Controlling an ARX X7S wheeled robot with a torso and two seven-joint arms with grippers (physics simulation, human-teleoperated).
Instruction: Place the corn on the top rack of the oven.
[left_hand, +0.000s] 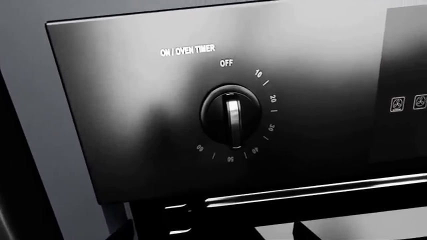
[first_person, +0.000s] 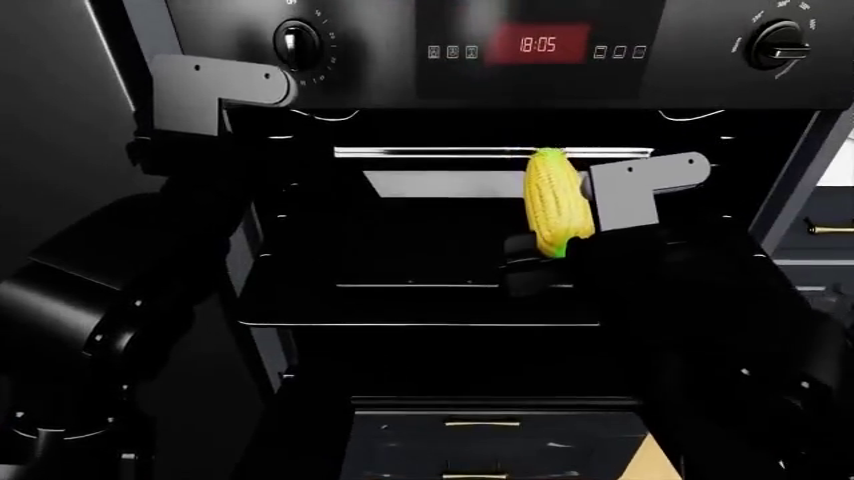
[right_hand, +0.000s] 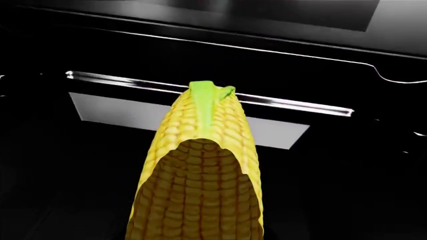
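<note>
The corn (first_person: 554, 205) is a yellow cob with a green tip, held upright in front of the open black oven (first_person: 400, 70). My right gripper (first_person: 537, 262) is shut on its lower end. The green tip reaches about the height of the top rack's silvery front bar (first_person: 427, 152). In the right wrist view the corn (right_hand: 200, 170) fills the middle, with the top rack's bar (right_hand: 120, 80) behind its tip. My left gripper (left_hand: 213, 235) is raised at the oven's upper left, facing the timer knob (left_hand: 231, 116). Its dark fingertips stand apart and hold nothing.
The control panel carries a red clock display (first_person: 537, 45) and knobs at left (first_person: 299, 42) and right (first_person: 778, 45). A lower wire rack (first_person: 427, 286) crosses the dark cavity. Dark drawers with brass handles (first_person: 481, 425) lie below. My left arm's grey link (first_person: 220, 95) overlaps the oven's left frame.
</note>
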